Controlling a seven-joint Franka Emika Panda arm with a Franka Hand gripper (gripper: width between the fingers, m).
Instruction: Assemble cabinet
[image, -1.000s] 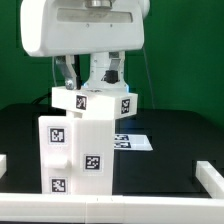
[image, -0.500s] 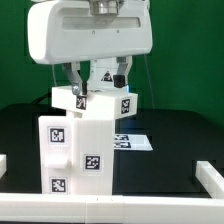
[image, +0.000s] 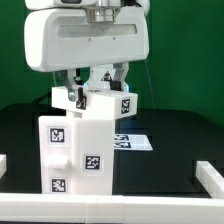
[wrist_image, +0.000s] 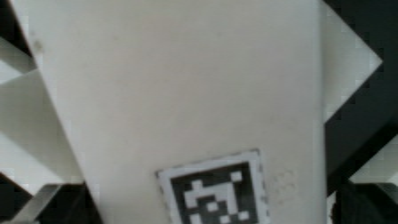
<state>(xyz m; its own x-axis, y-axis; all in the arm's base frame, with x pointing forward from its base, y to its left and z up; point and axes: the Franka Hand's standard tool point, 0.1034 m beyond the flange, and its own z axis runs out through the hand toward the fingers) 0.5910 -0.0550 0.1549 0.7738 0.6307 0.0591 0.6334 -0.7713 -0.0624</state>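
Cabinet (image: 85, 135) stands upright near bench (image: 180, 135) front edge, toward exterior view's left. Gripper (image: 97, 88) hangs directly above its top, jaws wide apart, holding nothing. Marker board (image: 135, 141) lies flat behind cabinet. Wrist view filled by white tagged cabinet face (wrist_image: 178, 100).

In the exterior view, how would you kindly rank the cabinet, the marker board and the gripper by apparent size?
1. cabinet, clearly largest.
2. gripper, much larger than the marker board.
3. marker board, partly hidden.

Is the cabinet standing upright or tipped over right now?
Upright: the cabinet stands tall on the table, its sides vertical in the exterior view.
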